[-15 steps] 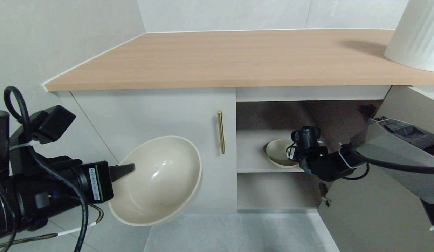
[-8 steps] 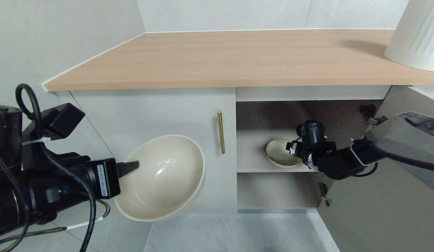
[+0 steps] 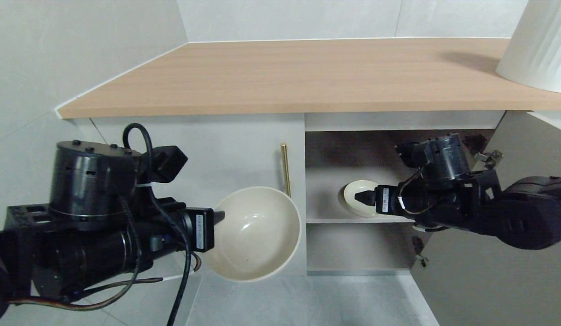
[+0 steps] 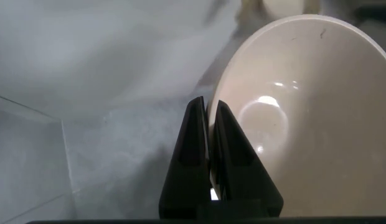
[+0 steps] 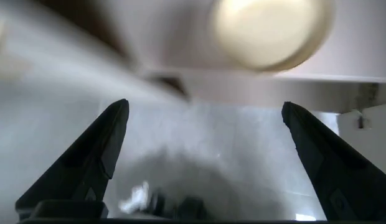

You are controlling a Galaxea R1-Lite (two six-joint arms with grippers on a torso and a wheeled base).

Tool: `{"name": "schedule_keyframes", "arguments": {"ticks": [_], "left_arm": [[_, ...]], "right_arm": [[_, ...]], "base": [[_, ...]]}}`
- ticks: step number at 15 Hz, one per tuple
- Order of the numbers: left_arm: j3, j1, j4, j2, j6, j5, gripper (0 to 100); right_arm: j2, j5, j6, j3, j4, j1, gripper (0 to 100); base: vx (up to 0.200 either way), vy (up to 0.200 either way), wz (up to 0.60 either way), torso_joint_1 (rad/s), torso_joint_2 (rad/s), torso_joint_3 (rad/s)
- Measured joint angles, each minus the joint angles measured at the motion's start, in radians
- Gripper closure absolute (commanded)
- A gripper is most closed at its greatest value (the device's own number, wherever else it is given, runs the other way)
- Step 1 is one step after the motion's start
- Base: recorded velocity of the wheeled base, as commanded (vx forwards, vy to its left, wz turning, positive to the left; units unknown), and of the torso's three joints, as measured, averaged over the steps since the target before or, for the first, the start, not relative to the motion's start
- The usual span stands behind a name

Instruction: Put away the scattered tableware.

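A large cream bowl (image 3: 255,233) hangs tilted in front of the closed left cabinet door, with my left gripper (image 3: 219,216) shut on its rim. The left wrist view shows the gripper (image 4: 208,118) pinching the rim of the bowl (image 4: 305,124). A small cream dish (image 3: 359,185) lies on the middle shelf (image 3: 325,199) of the open cabinet. My right gripper (image 3: 361,198) hovers just in front of that dish. In the right wrist view the gripper (image 5: 208,143) is wide open and holds nothing, with the dish (image 5: 268,31) beyond it.
A gold handle (image 3: 285,167) runs down the closed left door, close to the bowl. The right door (image 3: 470,271) stands swung open at the right. A wooden countertop (image 3: 307,72) carries a white ribbed container (image 3: 540,45) at its right end. The lower shelf (image 3: 352,249) is bare.
My left arm has carried the large bowl to the right, up to the gold handle. My right arm has risen and turned, its gripper now level in front of the dish, which stays on the shelf.
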Motion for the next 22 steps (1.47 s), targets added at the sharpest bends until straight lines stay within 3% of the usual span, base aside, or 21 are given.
{"name": "schedule_keyframes", "arguments": {"ticks": [4,8,14,18,19,22], "left_arm": [[0.01,-0.101,-0.042,0.089,0.01,0.111,100],[0.039,-0.188,-0.089,0.137,0.01,0.139,100],[0.043,-0.24,-0.093,0.153,0.01,0.165,100],[0.047,-0.263,-0.116,0.154,0.01,0.192,100],[0.05,-0.267,-0.123,0.155,0.01,0.2,100],[0.055,-0.274,-0.141,0.16,0.01,0.216,100]], "right_arm": [[-0.169,0.002,-0.123,0.091,0.07,0.121,0],[-0.245,-0.004,-0.147,0.13,0.123,0.234,0],[-0.206,-0.004,-0.146,0.144,0.121,0.327,0],[-0.17,-0.003,-0.143,0.143,0.115,0.34,0],[-0.161,-0.003,-0.143,0.141,0.113,0.341,100],[-0.147,-0.003,-0.141,0.137,0.113,0.341,100]], "base": [[0.0,0.0,0.0,0.0,0.0,0.0],[0.0,0.0,0.0,0.0,0.0,0.0],[0.0,0.0,0.0,0.0,0.0,0.0],[0.0,0.0,0.0,0.0,0.0,0.0],[0.0,0.0,0.0,0.0,0.0,0.0],[0.0,0.0,0.0,0.0,0.0,0.0]]}}
